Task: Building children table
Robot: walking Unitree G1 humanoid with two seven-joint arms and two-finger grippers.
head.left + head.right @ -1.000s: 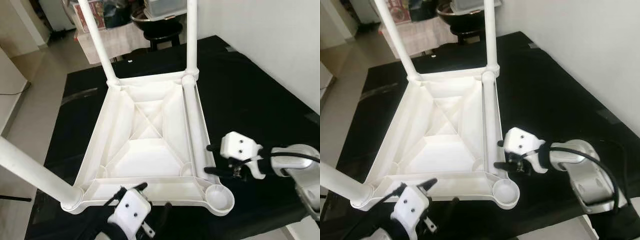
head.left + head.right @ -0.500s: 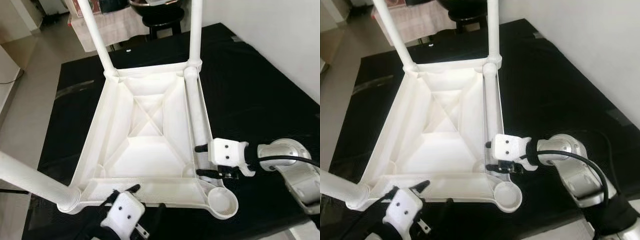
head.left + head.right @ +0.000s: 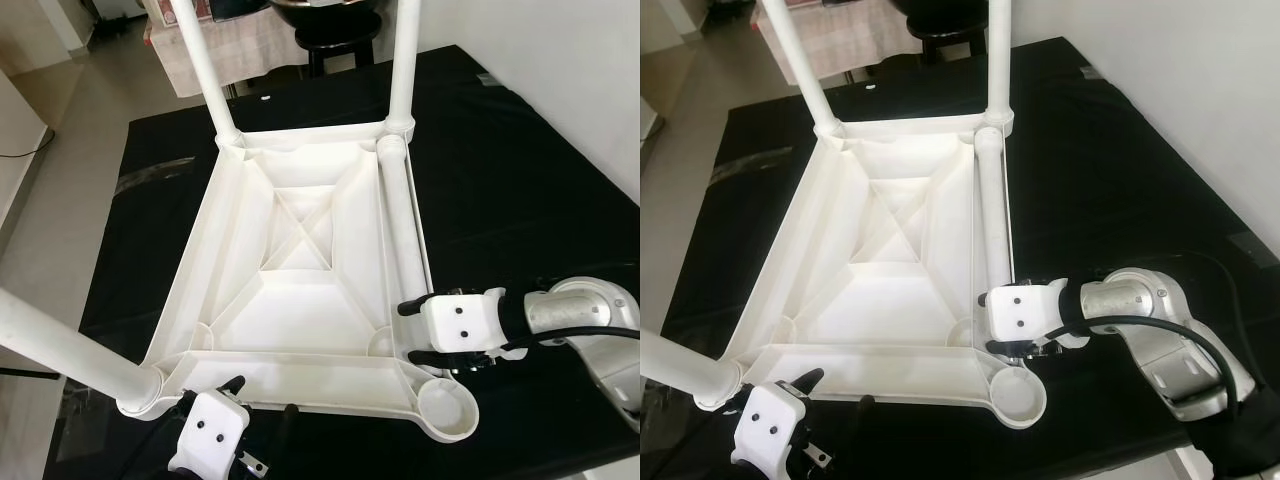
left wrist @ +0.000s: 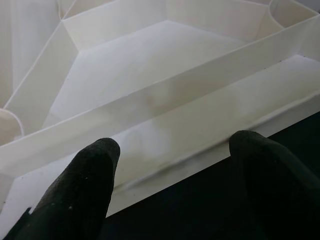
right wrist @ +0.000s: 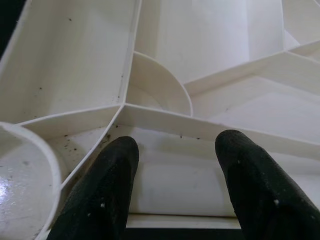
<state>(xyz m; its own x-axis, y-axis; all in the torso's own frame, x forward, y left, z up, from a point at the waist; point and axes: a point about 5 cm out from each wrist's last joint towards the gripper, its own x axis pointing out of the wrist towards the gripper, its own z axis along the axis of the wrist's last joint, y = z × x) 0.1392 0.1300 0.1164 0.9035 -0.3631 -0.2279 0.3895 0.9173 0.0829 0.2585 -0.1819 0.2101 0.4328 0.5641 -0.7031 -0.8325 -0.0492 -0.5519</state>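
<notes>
Left eye view shows the white plastic children's table [image 3: 300, 270] lying upside down on the black-covered desk [image 3: 520, 180], three white legs standing in corner sockets and the near right round socket [image 3: 444, 407] empty. A loose fourth white tube leg [image 3: 398, 235] lies along the table's right rim, probably staged for that socket. The right gripper [image 3: 411, 332] straddles its near end with fingers spread, not yet clenched, while the left gripper [image 3: 262, 398], also released, hovers at the near rim, likely to steady it.

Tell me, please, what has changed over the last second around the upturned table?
The right end effector, fingers open, has moved in from beside the table top to straddle the loose leg lying along its rim. It has not gripped it. The left end effector stays open at the near edge; the table has not moved.
</notes>
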